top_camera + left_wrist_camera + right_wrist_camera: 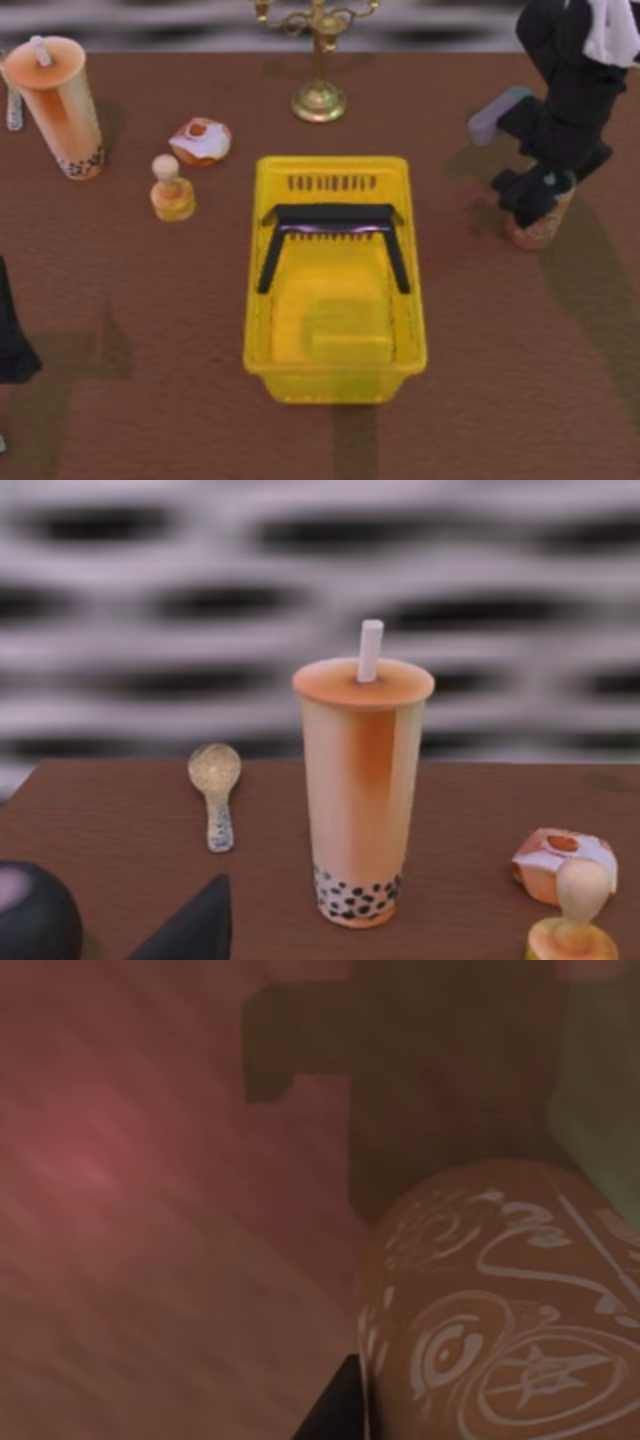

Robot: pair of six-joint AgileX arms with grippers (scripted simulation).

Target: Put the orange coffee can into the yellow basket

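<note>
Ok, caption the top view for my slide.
Right gripper over the small orange-brown cylindrical coffee can, right of the empty bright yellow plastic basket.

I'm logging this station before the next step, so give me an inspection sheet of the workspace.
Surface: brown table, intact.
Job's things: orange coffee can upright at the table's right, outside the empty yellow basket at centre.
Clutter: cup with straw, spoon, small bottle, pastry, brass candelabra, grey block.
Grippers: right gripper over the can; left gripper parked at the left edge.
Cables: nothing seen.
Surroundings: grey patterned backdrop.
</note>
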